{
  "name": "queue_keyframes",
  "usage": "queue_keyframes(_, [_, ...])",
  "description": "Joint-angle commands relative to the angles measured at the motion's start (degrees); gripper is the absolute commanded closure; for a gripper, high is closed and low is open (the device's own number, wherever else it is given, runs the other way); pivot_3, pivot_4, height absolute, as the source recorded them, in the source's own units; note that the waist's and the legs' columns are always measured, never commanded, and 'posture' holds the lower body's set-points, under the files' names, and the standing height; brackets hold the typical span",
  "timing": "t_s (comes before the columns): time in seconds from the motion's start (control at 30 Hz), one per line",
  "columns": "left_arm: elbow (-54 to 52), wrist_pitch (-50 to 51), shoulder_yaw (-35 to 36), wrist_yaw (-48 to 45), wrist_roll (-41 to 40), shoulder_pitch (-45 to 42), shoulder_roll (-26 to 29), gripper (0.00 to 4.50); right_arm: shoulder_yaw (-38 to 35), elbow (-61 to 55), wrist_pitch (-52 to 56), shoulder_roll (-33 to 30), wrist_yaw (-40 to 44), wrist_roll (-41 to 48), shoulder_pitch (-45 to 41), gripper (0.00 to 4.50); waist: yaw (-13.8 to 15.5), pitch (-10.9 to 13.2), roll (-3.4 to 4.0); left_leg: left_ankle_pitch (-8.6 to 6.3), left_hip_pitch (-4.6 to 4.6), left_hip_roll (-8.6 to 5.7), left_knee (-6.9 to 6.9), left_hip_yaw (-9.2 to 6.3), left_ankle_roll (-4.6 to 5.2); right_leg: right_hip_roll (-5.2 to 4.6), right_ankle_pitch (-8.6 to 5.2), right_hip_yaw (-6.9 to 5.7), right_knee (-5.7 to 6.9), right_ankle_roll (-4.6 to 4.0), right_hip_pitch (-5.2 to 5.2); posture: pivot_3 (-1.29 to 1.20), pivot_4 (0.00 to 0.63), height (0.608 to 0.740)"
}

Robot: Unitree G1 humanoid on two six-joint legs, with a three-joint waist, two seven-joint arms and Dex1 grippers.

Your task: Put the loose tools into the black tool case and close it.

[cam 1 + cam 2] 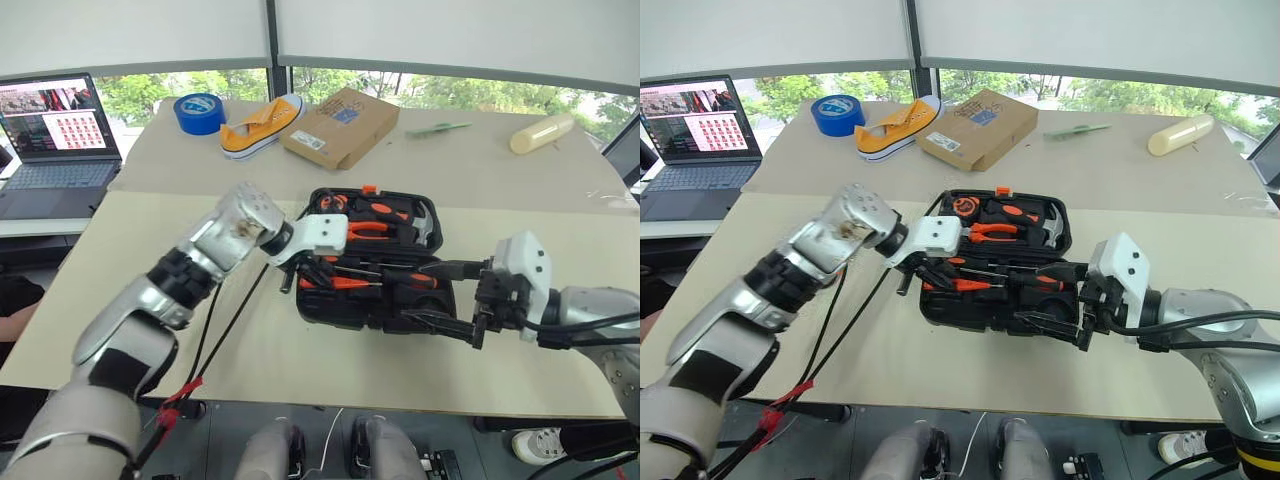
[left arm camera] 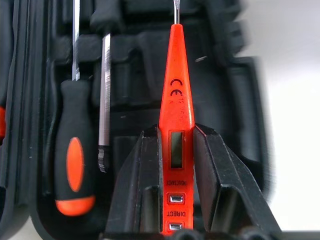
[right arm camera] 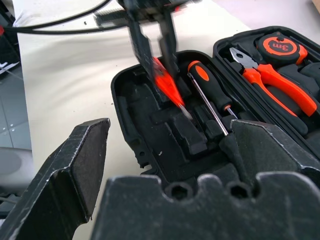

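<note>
While the right gripper (image 1: 1065,300) stood wide and empty at the case's 4 o'clock edge, the left gripper (image 1: 312,268) pinched the slim orange tester screwdriver (image 2: 176,120) over the open black tool case (image 1: 372,318), 9 o'clock side. Step: slotting it. Next probably called for lowering into a free slot, then release.

Glossy orange plastic tester screwdriver (image 2: 176,115); matt black moulded-plastic tool case (image 3: 150,145).

Light: bright daylight from windows (image 1: 440,85) behind worktop (image 1: 500,180) | Shadows: soft, faint | Glare: none noted | Blur: left gripper (image 3: 155,55) smeared in right wrist view; case edge softened in left wrist view
</note>
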Motion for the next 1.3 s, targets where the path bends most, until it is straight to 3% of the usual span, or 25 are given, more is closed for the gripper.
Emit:
queue_keyframes(0.03, [3.7,0.7,-0.9,-0.3,3.7,-2.5,-2.1,4.08,-3.0,-2.3,-0.7,0.5,-1.5,1.0,0.4,0.0,0.0,0.0,0.0,-0.01,-0.02,0.0,0.02,-0.01,0.02,-0.01,0.0,0.0,0.0,0.0,0.0,0.0,0.15,0.731])
queue_keyframes(0.43, [8.0,-2.4,0.3,-2.2,8.1,-2.2,-5.9,4.08,-3.0,-2.4,-0.6,2.4,-4.3,1.1,0.0,0.0,0.0,0.0,0.0,-0.19,-0.23,0.04,0.39,-0.16,0.32,-0.1,0.07,0.06,0.05,-0.01,0.0,0.0,0.15,0.731])
queue_keyframes(0.5, [8.1,-2.0,1.0,-2.5,8.2,-2.3,-5.9,3.08,-3.1,-2.4,-0.5,2.6,-4.7,1.3,0.0,0.0,0.0,0.0,0.0,-0.2,-0.26,0.04,0.43,-0.17,0.33,-0.11,0.08,0.05,0.05,0.02,0.0,0.0,0.15,0.731])
queue_keyframes(0.53, [8.0,-1.6,1.6,-2.6,8.0,-2.5,-5.8,2.98,-3.1,-2.5,-0.5,2.7,-4.8,1.5,0.1,0.0,0.0,0.0,0.0,-0.2,-0.26,0.04,0.44,-0.17,0.34,-0.11,0.09,0.05,0.05,0.03,0.0,0.0,0.15,0.731])
queue_keyframes(0.77, [-2.3,6.9,9.3,-8.2,0.5,-2.3,-0.9,0.34,-3.6,-2.7,-0.2,2.9,-5.0,2.5,0.6,0.0,-0.1,0.0,0.0,-0.21,-0.49,0.03,0.53,-0.19,0.36,-0.1,0.11,0.02,0.04,0.04,-0.16,0.0,0.15,0.731])
queue_keyframes(0.9, [-5.8,8.8,12.7,-7.3,-1.9,-0.1,1.2,0.34,-3.8,-2.4,-0.2,2.6,-5.1,2.9,1.1,0.0,0.0,0.0,0.01,-0.21,-0.41,0.03,0.53,-0.2,0.36,-0.11,0.11,0.03,0.04,0.04,-0.09,0.0,0.15,0.731])
queue_keyframes(0.93, [-5.3,8.9,13.9,-5.9,-2.3,0.8,1.1,0.77,-3.8,-2.3,-0.2,2.6,-5.1,2.9,1.1,0.0,0.0,0.0,0.02,-0.21,-0.38,0.02,0.53,-0.2,0.36,-0.12,0.11,0.03,0.05,0.05,-0.05,0.0,0.15,0.731])
queue_keyframes(1.0, [-4.3,8.4,15.8,-3.4,-3.0,2.7,0.3,1.1,-3.8,-2.0,-0.3,2.4,-5.1,2.9,1.2,0.0,0.1,0.0,0.02,-0.21,-0.32,0.01,0.56,-0.21,0.36,-0.12,0.11,0.02,0.05,0.07,0.02,0.0,0.15,0.731])
queue_keyframes(1.3, [3.5,7.3,19.2,7.5,-4.4,6.2,-9.3,4.45,-3.1,0.5,-0.6,1.0,-4.7,0.7,1.2,0.0,0.1,0.0,0.01,-0.21,-0.38,-0.02,0.62,-0.2,0.37,-0.12,0.16,-0.01,0.03,0.13,0.02,0.0,0.15,0.731])
